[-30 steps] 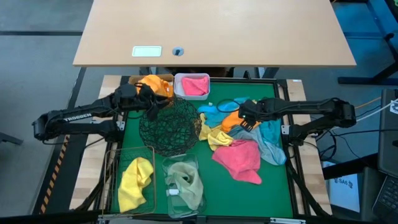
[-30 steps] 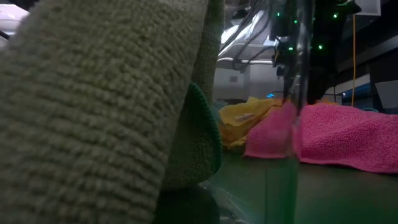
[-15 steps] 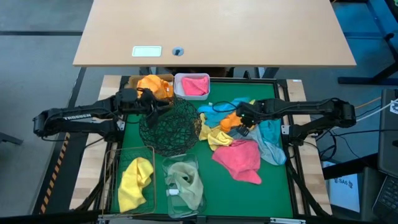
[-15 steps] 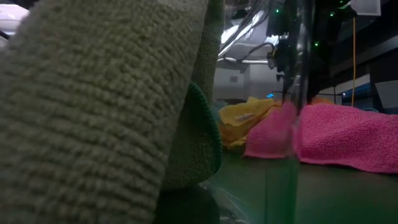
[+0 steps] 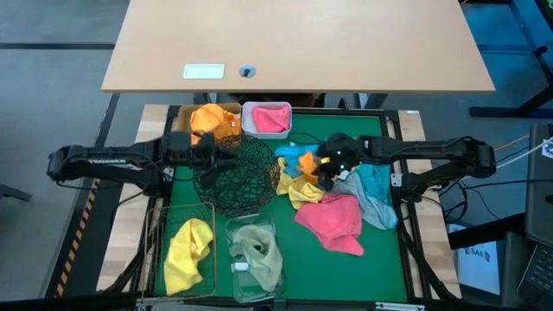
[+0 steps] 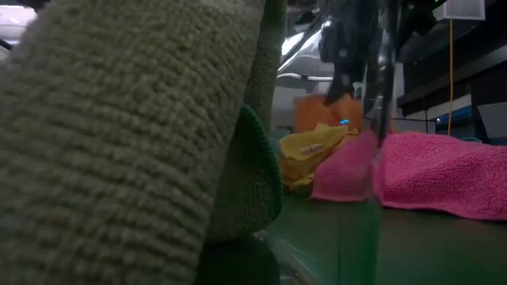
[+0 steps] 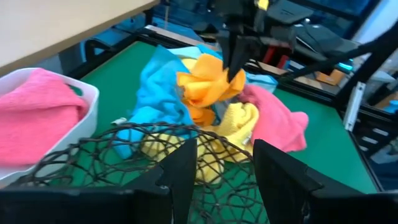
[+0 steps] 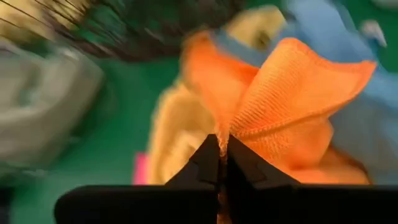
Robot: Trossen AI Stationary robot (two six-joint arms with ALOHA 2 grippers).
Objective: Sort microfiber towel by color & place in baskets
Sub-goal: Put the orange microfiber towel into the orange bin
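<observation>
My right gripper (image 5: 324,164) is shut on an orange towel (image 7: 208,84) above the loose pile of blue (image 5: 373,186), yellow (image 5: 302,192) and pink (image 5: 333,220) towels at the table's middle right. My left gripper (image 5: 216,154) stands open and empty over the left rim of the black wire-mesh bowl (image 5: 238,177). Another orange towel lies in the tan box (image 5: 212,117). A pink towel lies in the white tub (image 5: 266,118), a yellow one in the wire basket (image 5: 186,250), and an olive one in the clear tub (image 5: 257,255). My right gripper pinches a raised fold of the orange towel (image 8: 239,127) between its two fingertips (image 8: 208,158). The fingers slant down from the table's right side. The towel bunches and hangs below them, and its lower part (image 7: 200,115) still reaches the pile.
A light wooden desk (image 5: 294,43) stands beyond the table's far edge. The olive towel (image 6: 119,134) in the clear tub fills most of the low view. Bare green mat (image 5: 380,259) lies at the near right.
My right gripper has shut on the orange towel, tipped more level and drawn it up off the pile, drifting slightly toward the table's left. My left gripper has swung from the tan box toward the near edge, over the wire-mesh bowl's rim.
</observation>
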